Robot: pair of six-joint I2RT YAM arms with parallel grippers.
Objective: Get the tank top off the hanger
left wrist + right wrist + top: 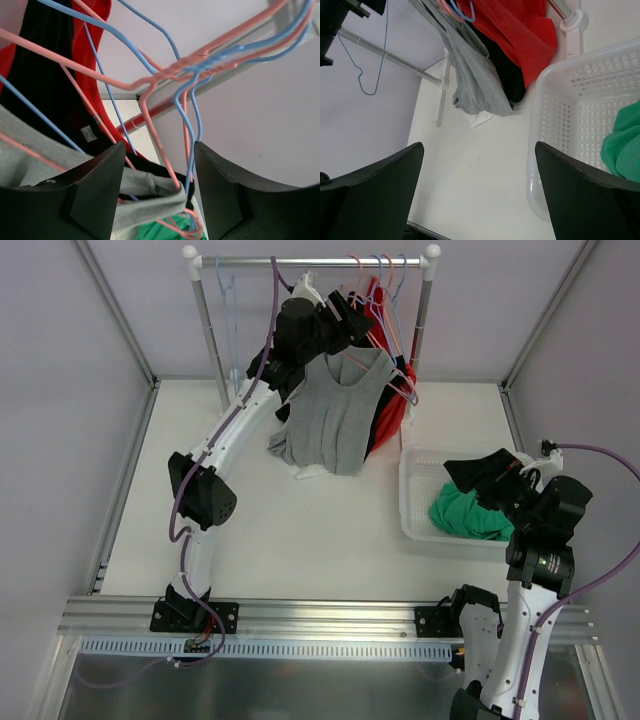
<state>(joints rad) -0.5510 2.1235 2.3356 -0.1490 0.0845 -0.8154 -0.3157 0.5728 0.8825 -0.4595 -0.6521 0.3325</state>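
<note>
Top view: a grey knit tank top (335, 415) is hanging long-axis vertical, neck up, from a pink wire hanger (404, 390), its hem reaching the surface (300, 530).
Left wrist: the left hand (159, 150) is straddling the hanger wire and a strap; it does not grip yet.
Right wrist: the right hand (479, 147) is gaping wide beside a perforated basket (555, 100).

Tangled hangers (172, 67) and a red garment (392, 420) crowd the tank top's (335, 415) right; leftward the rail (240, 260) is freer.

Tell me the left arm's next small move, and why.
Probably close the left gripper on the strap of the grey tank top, then ease it off the pink hanger. The wrist view shows that strap and the hanger wire lying between the open jaws, not yet pinched.
</note>
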